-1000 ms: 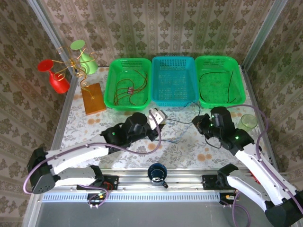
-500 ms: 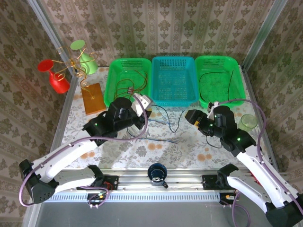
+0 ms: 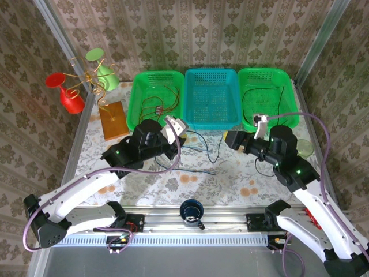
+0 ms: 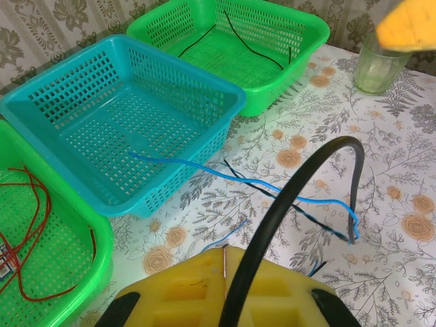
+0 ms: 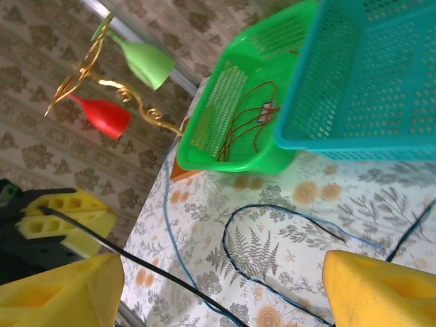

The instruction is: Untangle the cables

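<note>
Vanishing behind closed left claw (image 4: 225, 262), end of blue cable (image 4: 204, 165)

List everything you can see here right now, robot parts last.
left basket: 1, green, far
middle basket: 1, teal, far
right basket: 1, green, far
red cables: several, red, left basket
black cable: 1, black, right basket
blue cable: 1, blue, centre
held cable: 1, black, left gripper
cup stand: 1, gold, far left
glass: 1, clear, right
mug: 1, dark blue, near edge
left gripper: 1, yellow, shut on held cable
right gripper: 1, yellow, open
</note>
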Robot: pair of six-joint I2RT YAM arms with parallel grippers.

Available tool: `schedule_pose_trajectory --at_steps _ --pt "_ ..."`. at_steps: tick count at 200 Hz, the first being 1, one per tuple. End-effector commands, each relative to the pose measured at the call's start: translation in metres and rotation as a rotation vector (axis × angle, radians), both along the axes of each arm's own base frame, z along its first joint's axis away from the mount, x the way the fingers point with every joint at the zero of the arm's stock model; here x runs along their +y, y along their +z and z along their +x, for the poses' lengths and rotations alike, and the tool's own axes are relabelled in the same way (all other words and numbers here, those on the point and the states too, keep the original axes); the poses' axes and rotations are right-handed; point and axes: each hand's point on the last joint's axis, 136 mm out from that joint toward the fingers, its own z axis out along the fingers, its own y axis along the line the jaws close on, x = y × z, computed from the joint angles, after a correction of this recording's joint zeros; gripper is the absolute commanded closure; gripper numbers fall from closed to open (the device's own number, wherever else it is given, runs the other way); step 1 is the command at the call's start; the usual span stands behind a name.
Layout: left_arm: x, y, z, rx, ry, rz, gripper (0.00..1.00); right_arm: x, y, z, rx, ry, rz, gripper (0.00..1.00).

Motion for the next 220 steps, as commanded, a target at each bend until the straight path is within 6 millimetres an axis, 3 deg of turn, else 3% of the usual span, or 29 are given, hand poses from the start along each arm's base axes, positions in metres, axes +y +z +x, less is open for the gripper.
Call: schedule_pose_trajectory --at_steps 1,28,59,98,121,153,187,196,204,211,220 --pt "-0.006 0.018 -0.005 -0.021 -0.031 -0.037 1.0 0.019 0.027 -0.005 -0.127 0.149 -0.054 0.25" --pt "-0.012 0.015 -0.005 0.017 -0.039 -0.048 1.0 0.034 0.042 -0.012 -0.249 0.277 -0.089 0.3" --pt "-0.021 0.013 -0.005 0.056 -0.055 -0.059 1.0 0.048 0.044 -0.015 -0.32 0.358 -0.138 0.28" --pt "-0.028 0.011 -0.003 0.078 -0.062 -0.067 1.0 0.068 0.028 -0.024 -0.376 0.428 -0.291 0.28" --pt "-0.031 0.012 -0.004 0.077 -0.07 -0.074 1.0 0.068 0.015 -0.016 -0.344 0.422 -0.363 0.29" --pt "-0.033 0.011 -0.007 0.08 -0.083 -0.075 1.0 0.072 0.006 -0.005 -0.347 0.417 -0.442 0.37" --pt "-0.035 0.009 -0.011 0.082 -0.094 -0.073 1.0 0.08 0.004 0.002 -0.348 0.436 -0.458 0.58" --pt "-0.035 0.01 -0.012 0.083 -0.093 -0.075 1.0 0.081 0.003 0.003 -0.345 0.443 -0.46 0.75" --pt "-0.035 0.01 -0.012 0.083 -0.091 -0.076 1.0 0.082 0.004 0.003 -0.342 0.448 -0.459 1.0" --pt "-0.034 0.01 -0.012 0.084 -0.084 -0.081 1.0 0.082 0.003 0.003 -0.334 0.445 -0.461 1.0" --pt "-0.031 0.011 -0.008 0.087 -0.05 -0.093 0.87 0.081 0.004 0.003 -0.334 0.443 -0.463 1.0"
